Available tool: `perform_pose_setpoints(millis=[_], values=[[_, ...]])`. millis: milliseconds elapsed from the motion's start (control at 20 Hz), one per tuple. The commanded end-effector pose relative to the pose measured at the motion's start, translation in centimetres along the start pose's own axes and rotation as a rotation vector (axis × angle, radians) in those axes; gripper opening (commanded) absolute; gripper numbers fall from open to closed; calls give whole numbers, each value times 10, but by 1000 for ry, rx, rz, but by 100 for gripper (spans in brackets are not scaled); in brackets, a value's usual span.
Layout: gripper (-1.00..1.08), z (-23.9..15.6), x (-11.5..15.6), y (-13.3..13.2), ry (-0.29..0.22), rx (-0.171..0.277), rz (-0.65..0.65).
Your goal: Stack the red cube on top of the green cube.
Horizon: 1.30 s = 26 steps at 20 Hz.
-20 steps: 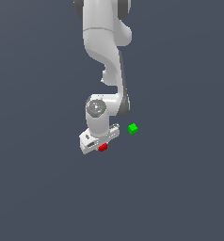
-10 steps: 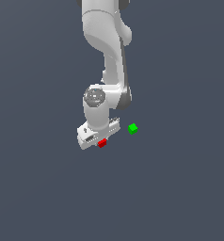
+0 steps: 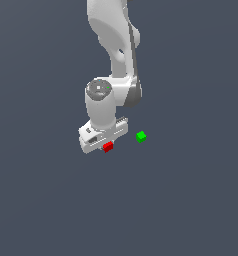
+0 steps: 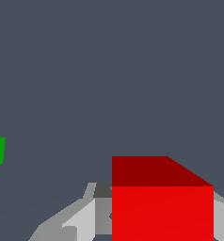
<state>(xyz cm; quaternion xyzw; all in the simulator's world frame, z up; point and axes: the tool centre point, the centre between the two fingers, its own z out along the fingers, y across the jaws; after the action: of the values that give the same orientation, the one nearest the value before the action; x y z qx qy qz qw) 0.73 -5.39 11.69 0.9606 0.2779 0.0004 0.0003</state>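
Since 1 s ago the arm turns more upright and the pincer (image 3: 105, 141) w/ the red cube (image 3: 108, 147) rises a bit. Pincer is clenched on the red cube, near the green cube (image 3: 141, 136), not touching. So grasp done, transfer next. No containers visible.

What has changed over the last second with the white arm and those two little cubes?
The arm's wrist has turned, and its gripper has risen a little with the red cube, which it holds. The jaws are closed on it. The green cube has stayed where it was, on the grey floor.
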Motion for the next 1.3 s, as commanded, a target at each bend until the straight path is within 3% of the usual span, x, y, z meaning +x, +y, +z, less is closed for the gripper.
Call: perform_pose_setpoints(millis=[0, 300, 600, 1250], values=[[-100, -3, 0, 0, -1, 1, 0], [-100, 0, 0, -6, 0, 0, 0], [-100, 7, -1, -33, 0, 0, 0], [-100, 40, -1, -152, 0, 1, 0]])
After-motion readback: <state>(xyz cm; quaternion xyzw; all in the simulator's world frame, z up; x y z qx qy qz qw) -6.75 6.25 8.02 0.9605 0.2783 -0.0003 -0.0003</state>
